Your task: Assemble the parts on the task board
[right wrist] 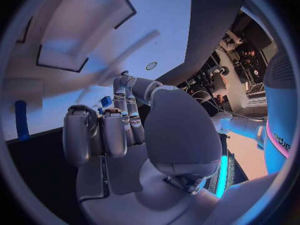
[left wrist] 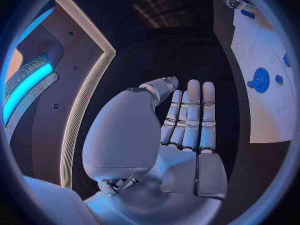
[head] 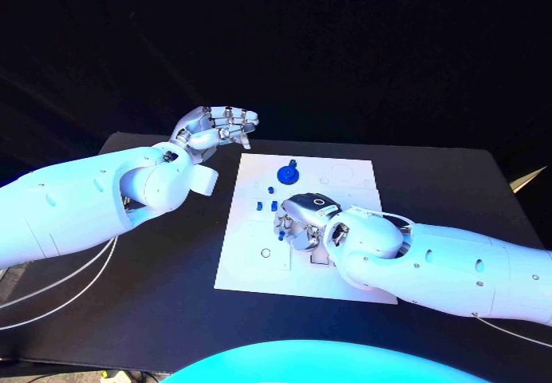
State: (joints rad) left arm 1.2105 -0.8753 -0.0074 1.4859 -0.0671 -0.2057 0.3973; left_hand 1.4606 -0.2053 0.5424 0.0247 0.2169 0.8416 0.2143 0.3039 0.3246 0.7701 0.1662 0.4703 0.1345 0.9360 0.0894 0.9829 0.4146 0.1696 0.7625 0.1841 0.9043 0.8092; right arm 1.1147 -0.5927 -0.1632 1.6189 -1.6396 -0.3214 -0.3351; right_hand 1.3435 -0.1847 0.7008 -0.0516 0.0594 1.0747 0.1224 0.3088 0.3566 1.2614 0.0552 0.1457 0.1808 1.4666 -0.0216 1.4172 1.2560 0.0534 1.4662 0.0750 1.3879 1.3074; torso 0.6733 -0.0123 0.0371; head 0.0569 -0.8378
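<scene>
Both arms are chunky glossy white shells, smooth and rounded, with little dark screw dots sprinkled along the forearms. The left arm point(head: 80, 203) has a big ball-shaped wrist housing with a flat white collar around it, and the right arm point(head: 448, 267) has the same bulbous joint. Thin pale cables trail off the left arm's underside, and another runs under the right one. The left hand point(head: 216, 128) and right hand point(head: 305, 219) are silver metal, segmented like armour plates, with darker grey palm pads and black gaps between segments.
</scene>
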